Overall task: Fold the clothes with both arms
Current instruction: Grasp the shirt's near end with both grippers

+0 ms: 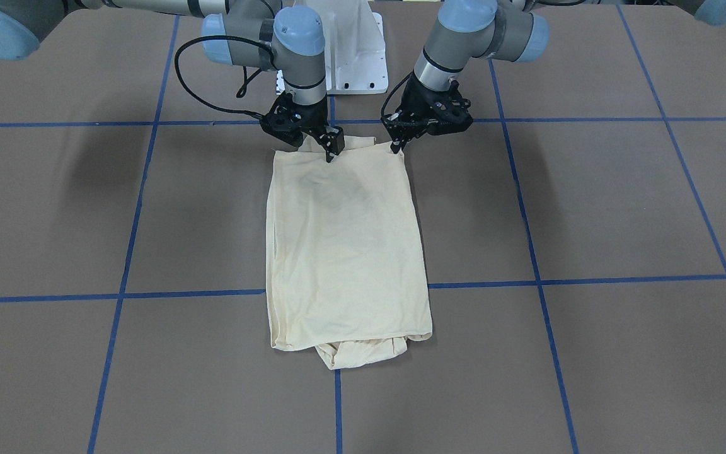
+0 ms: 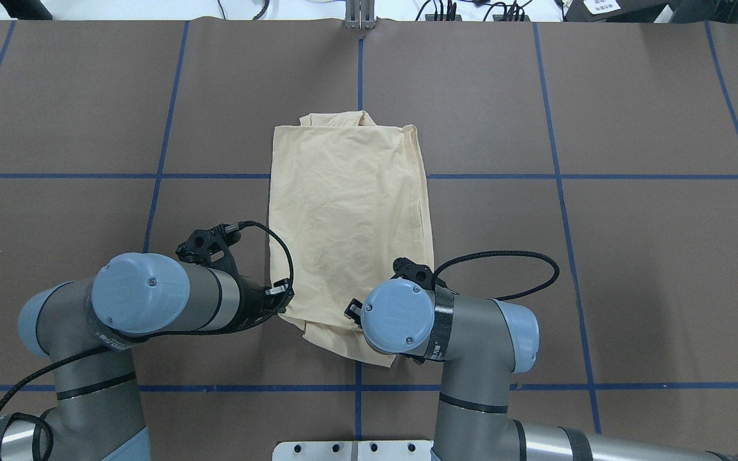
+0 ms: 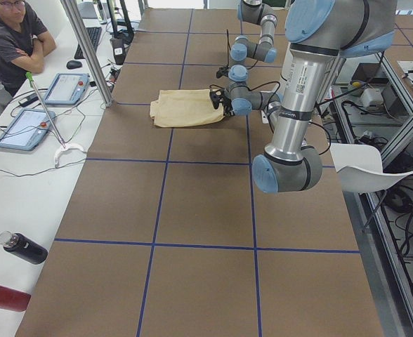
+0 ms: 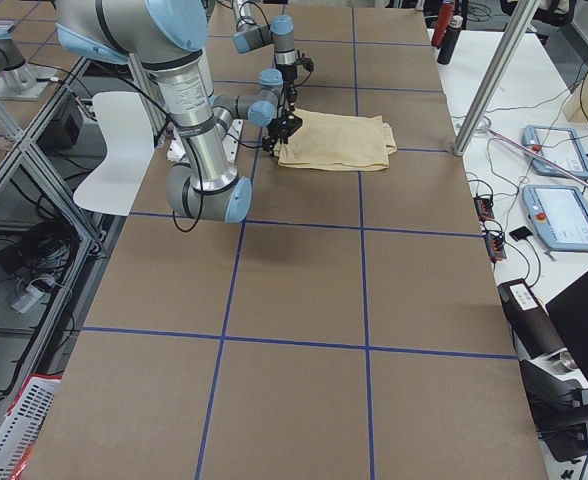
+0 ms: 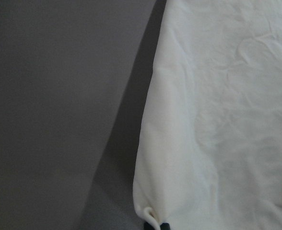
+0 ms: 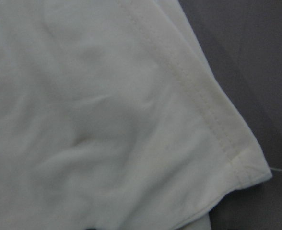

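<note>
The robot-side end of the pale cream-yellow folded T-shirt [image 1: 347,239], centred on the brown table [image 1: 590,202], has a black two-finger gripper at one corner and another nearer the middle, the left gripper [image 1: 395,147] seemingly pinching cloth, for the right gripper [image 1: 333,151] I cannot tell; light and limp, it wants lifting by both corners together.

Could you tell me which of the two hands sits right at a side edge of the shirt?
The left hand: it meets the shirt at a near-end corner. The right hand sits well in from its side edge, nearer the middle.
</note>
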You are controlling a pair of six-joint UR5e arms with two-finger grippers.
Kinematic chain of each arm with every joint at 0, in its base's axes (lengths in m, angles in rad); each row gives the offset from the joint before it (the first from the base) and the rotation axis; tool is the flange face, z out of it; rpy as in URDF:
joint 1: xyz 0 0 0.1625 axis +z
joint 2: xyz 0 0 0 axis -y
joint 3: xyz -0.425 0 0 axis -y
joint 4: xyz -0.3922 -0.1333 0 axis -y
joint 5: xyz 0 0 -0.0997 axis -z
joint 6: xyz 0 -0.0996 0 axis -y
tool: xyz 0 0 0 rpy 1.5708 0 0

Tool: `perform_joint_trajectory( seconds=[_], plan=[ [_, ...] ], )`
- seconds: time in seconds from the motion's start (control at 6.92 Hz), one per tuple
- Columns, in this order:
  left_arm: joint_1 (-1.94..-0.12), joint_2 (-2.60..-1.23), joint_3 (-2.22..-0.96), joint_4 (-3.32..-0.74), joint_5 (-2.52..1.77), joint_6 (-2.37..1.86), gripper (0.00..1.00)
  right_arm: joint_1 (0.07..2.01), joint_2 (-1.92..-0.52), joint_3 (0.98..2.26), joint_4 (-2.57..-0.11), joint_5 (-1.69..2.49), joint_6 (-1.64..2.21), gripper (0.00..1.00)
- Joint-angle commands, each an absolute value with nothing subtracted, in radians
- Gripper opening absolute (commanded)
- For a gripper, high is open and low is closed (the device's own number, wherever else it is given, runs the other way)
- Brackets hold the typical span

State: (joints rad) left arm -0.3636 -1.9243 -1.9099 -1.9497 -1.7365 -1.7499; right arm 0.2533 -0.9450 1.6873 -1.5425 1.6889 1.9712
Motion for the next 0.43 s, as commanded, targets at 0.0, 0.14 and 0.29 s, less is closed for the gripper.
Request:
perform_joint_trajectory(
  seconds=[0.0,0.14,0.29],
  plan=[
    [-0.364,-1.924,-1.911,-1.950,-1.736,-1.749,0.00,0.255,-0.946,1.687,-1.543,1.690,1.959,0.69],
    [-0.364,-1.924,-1.911,-1.950,-1.736,-1.750,0.00,0.255,-0.946,1.687,-1.543,1.693,1.959,0.63],
    [-0.364,-1.924,-1.911,-1.950,-1.736,-1.750,0.00,0.255,-0.946,1.690,-1.543,1.697,1.959,0.58]
  ],
)
